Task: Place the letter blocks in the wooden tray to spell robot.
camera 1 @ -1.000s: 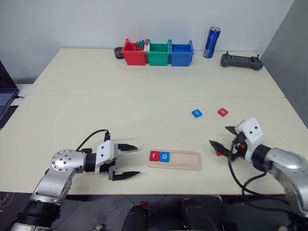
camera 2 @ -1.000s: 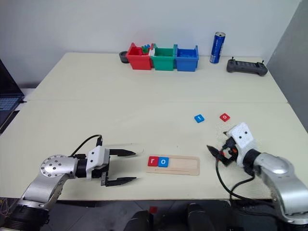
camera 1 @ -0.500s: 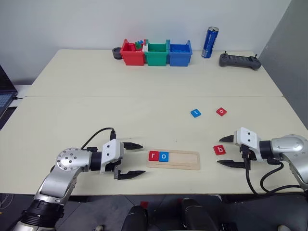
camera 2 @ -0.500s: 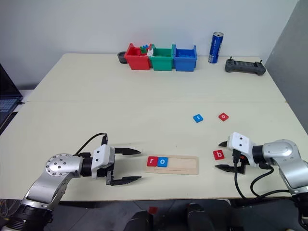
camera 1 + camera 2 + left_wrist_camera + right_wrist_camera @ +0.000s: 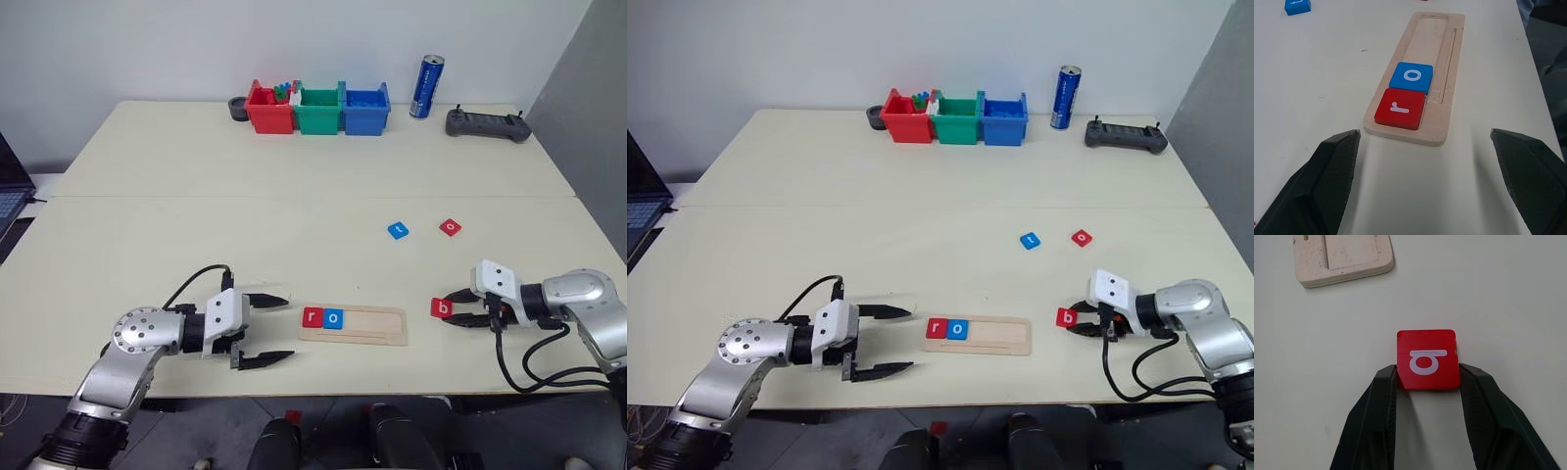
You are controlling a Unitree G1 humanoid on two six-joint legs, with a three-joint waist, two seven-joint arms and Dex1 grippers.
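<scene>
Wooden tray [image 5: 355, 325] lying lengthwise left to right at near table [image 5: 147, 225] edge, red "r" block [image 5: 313, 316] and blue "o" block [image 5: 334, 318] at its left end. Right gripper [image 5: 1426, 382] clamped on red "b" block [image 5: 1427, 359]; left gripper [image 5: 266, 327] spread wide, nothing between fingers

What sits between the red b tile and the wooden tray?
Nothing: bare table between the red b tile and the wooden tray, seen in the right wrist view.
</scene>
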